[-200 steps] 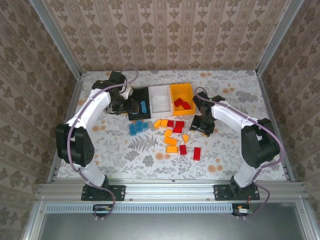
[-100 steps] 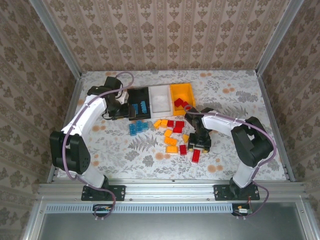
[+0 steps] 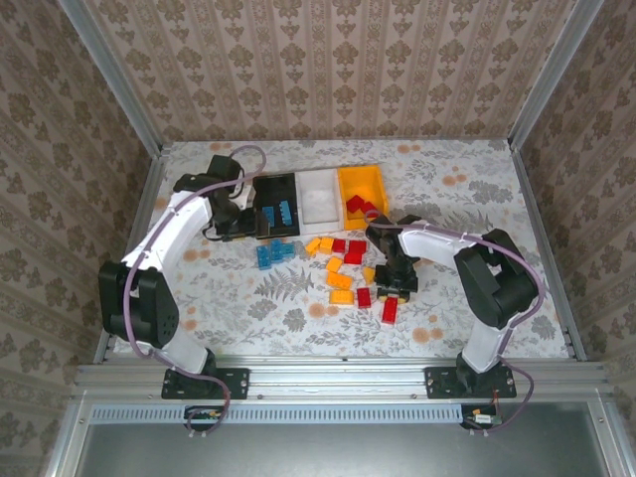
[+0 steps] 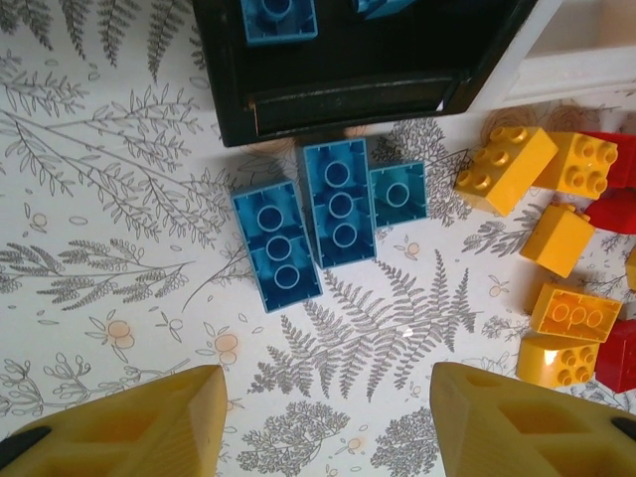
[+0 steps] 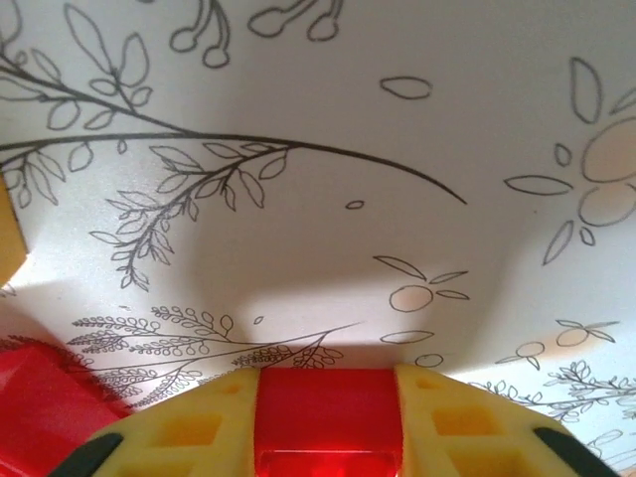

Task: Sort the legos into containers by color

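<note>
Two wrist views show what overhead blurs: right gripper (image 5: 326, 393) clamped on a red lego (image 5: 326, 437), left gripper (image 4: 325, 402) apart.

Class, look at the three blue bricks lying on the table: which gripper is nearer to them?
Left. The left gripper hangs open just short of the blue bricks, by the black bin; the right gripper is beyond the orange bricks, shut on a red brick.
</note>
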